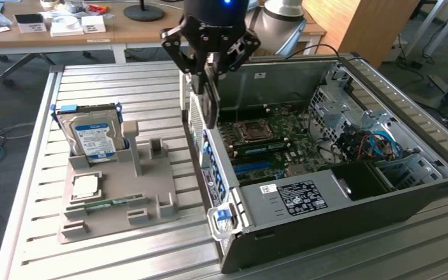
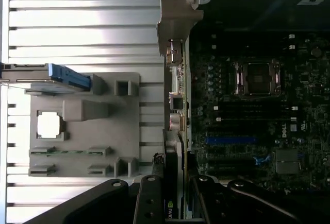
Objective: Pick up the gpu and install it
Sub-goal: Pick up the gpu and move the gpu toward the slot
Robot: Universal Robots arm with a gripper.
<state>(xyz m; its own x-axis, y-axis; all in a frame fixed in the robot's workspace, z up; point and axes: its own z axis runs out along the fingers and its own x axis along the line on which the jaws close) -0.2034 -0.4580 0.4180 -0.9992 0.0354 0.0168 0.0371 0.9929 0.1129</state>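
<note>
The gpu (image 1: 207, 102) is a thin dark card hanging on edge, long side roughly level, from my gripper (image 1: 210, 69), which is shut on its upper edge. It hangs over the near side wall of the open computer case (image 1: 410, 192), just above the wall's rim at the exterior view's left of the case. In the wrist view the gpu (image 2: 173, 157) appears edge-on between my two dark fingers (image 2: 149, 203), lined up along the case wall beside the motherboard (image 2: 247, 126). The motherboard (image 1: 263, 140) lies flat inside the case with its blue slot (image 2: 231, 140) uncovered.
A grey parts holder (image 1: 150, 192) lies on the slatted metal table, to the exterior view's left of the case. It carries an upright hard drive (image 1: 91, 137), a processor chip (image 1: 86, 185) and a green memory stick (image 1: 103, 204). A wooden desk (image 1: 130, 29) stands behind.
</note>
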